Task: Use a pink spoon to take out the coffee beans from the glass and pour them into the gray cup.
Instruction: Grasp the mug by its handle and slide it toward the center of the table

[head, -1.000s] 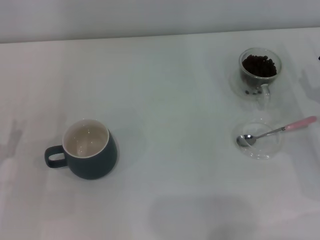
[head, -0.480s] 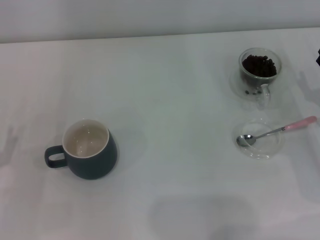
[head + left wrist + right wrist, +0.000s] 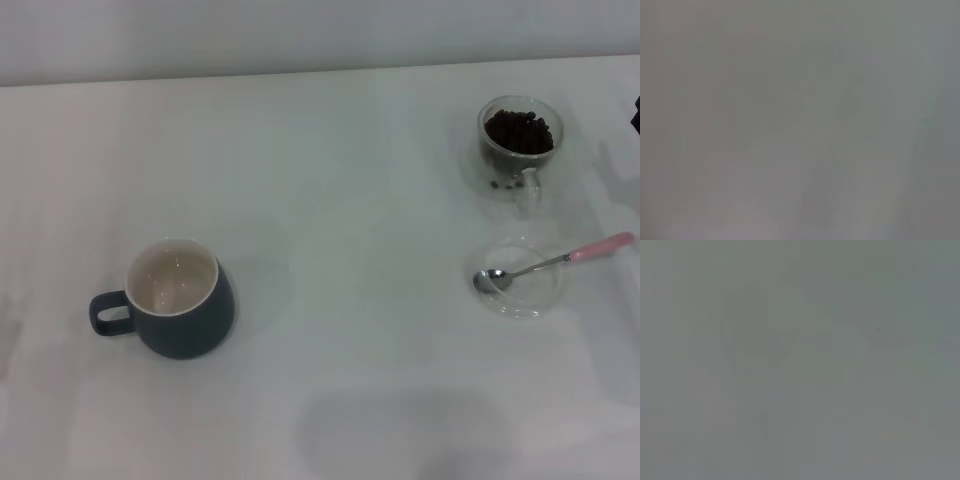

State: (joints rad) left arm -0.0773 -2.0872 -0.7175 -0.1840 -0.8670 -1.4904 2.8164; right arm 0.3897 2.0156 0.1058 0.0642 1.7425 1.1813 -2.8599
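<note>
In the head view the gray cup (image 3: 180, 298) stands upright at the front left, handle to the left, its off-white inside bare. The glass (image 3: 519, 142) stands at the back right and holds the coffee beans (image 3: 518, 131). Nearer the front, the pink spoon (image 3: 556, 262) lies with its silver bowl in a shallow clear dish (image 3: 520, 282) and its pink handle pointing right over the rim. A dark sliver of my right gripper (image 3: 637, 115) shows at the right edge, level with the glass and apart from it. My left gripper is out of view. Both wrist views show only blank grey.
The white table (image 3: 350, 220) runs back to a pale wall. Open tabletop lies between the gray cup and the glass and dish. A soft shadow falls on the table's front middle.
The dark sliver at the right edge has grown slightly. A faint shadow at the left edge has slid down and faded. Cup, glass, dish and spoon have not moved.
</note>
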